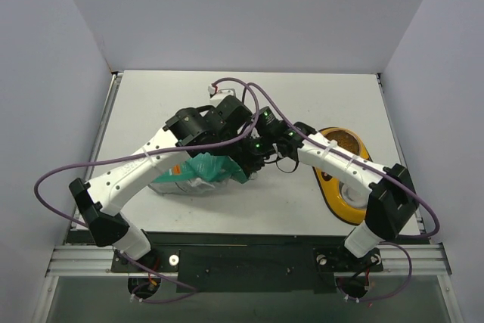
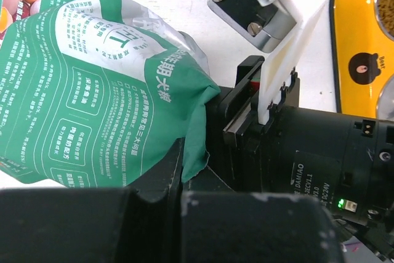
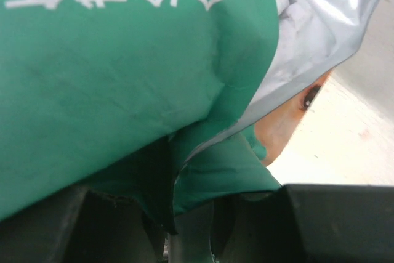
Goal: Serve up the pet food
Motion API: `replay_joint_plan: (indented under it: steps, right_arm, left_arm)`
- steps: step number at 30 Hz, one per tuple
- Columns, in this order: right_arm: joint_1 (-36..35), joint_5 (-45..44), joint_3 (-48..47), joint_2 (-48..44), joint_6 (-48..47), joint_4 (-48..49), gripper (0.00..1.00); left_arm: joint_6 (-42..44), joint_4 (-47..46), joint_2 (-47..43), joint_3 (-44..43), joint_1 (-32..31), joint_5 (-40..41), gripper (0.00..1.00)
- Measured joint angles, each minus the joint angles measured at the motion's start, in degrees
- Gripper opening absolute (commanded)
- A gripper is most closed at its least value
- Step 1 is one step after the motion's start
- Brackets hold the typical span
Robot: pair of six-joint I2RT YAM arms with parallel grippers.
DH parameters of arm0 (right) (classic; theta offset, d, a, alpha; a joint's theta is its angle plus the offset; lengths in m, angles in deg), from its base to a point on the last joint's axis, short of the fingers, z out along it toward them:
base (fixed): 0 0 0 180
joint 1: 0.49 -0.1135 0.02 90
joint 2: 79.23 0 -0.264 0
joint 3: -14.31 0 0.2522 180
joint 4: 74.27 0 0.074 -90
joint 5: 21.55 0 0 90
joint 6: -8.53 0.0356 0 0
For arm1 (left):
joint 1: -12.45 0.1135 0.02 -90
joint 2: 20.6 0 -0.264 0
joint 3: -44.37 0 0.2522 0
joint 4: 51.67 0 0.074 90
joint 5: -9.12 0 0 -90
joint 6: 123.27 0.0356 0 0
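The left gripper (image 2: 182, 196) is pinching the lower edge of the green bag (image 2: 92, 90), on the left in the left wrist view. The right gripper (image 3: 192, 229) is clamping a fold of the same bag. The pet food (image 1: 344, 141) is lying in the yellow bowl (image 1: 330, 184), right of centre in the top view.
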Motion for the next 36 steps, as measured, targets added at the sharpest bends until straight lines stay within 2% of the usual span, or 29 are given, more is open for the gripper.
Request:
replay_joint_plan:
  steps: [7, 15, 20, 27, 36]
  right_arm:
    - [1.3, 9.1, 10.5, -1.7, 12.2, 24.7, 0.0]
    - [0.9, 14.3, 11.6, 0.7, 23.3, 39.3, 0.0]
    - [1.8, 15.8, 16.0, -1.2, 30.8, 48.0, 0.0]
    - [4.8, 17.8, 21.6, -7.5, 37.2, 53.5, 0.0]
    - [7.6, 18.1, 24.6, -18.3, 37.6, 49.6, 0.0]
  left_arm:
    - [2.1, 6.4, 3.4, -6.6, -0.2, 3.3, 0.0]
    - [3.7, 8.9, 2.7, -8.3, -0.4, 7.8, 0.0]
    - [3.7, 9.3, 1.6, -8.3, -1.0, 9.3, 0.0]
    - [3.8, 8.5, -2.3, -7.7, -1.5, 13.1, 0.0]
    - [6.8, 7.3, -6.6, -7.7, -1.5, 15.4, 0.0]
